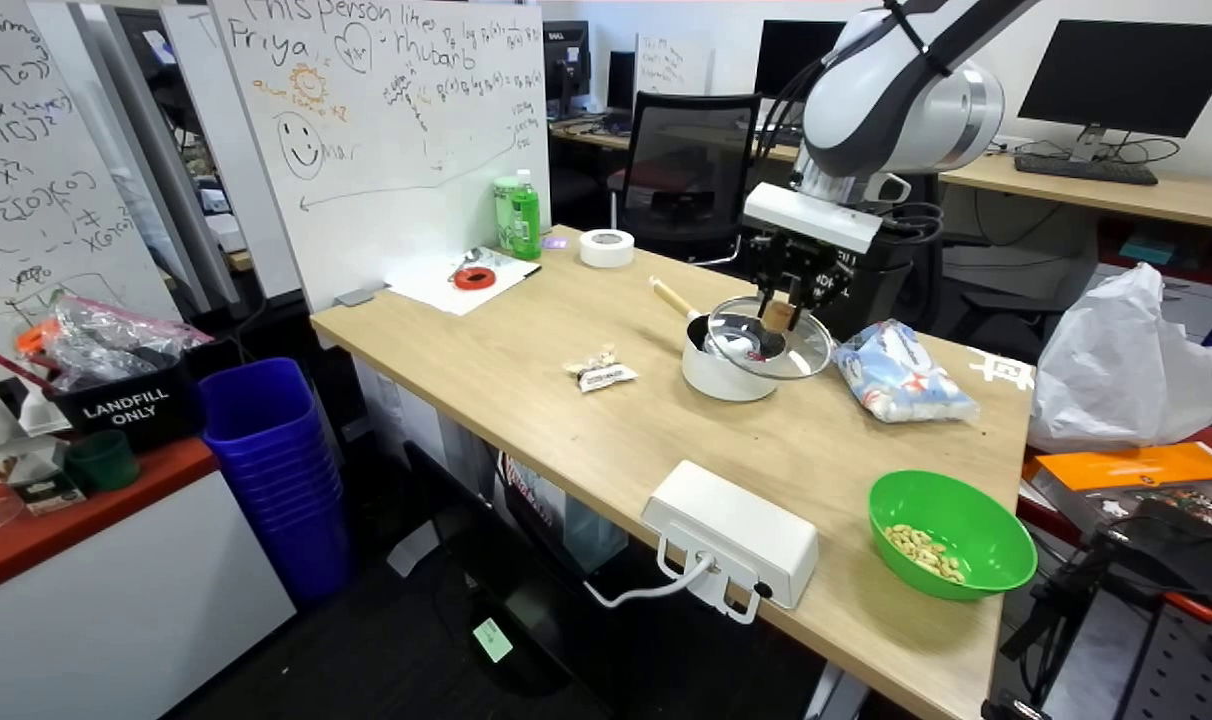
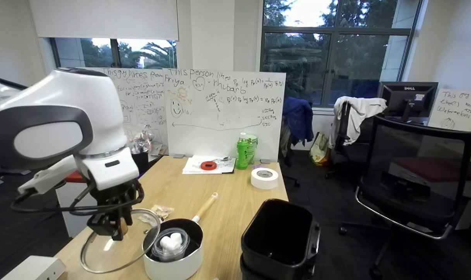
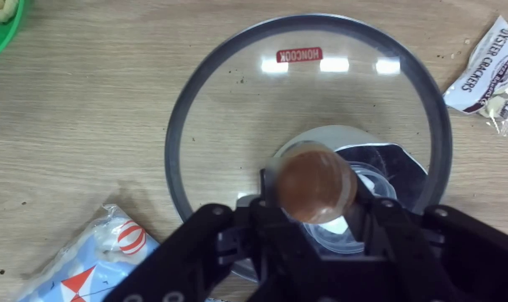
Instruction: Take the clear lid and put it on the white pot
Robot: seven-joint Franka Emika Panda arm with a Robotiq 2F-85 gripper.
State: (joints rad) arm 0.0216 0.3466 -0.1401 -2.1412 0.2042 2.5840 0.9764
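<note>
Only the wrist view shows a legible label [image 3: 299,55], upper centre, on the glass lid [image 3: 308,109] — gripper [image 1: 779,314] pinching its knob [image 3: 317,180]. Both exterior views add the pot's [image 1: 723,378] wooden handle [image 1: 674,298].

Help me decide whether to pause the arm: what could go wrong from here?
The clear lid hangs off-centre from the white pot in both exterior views, so lowering it straight down might knock the pot's edge. The gripper holds the lid only by its round knob, so it could swivel or slip on contact. The clear container inside the pot might keep the lid from seating, though its height is hard to judge.
</note>
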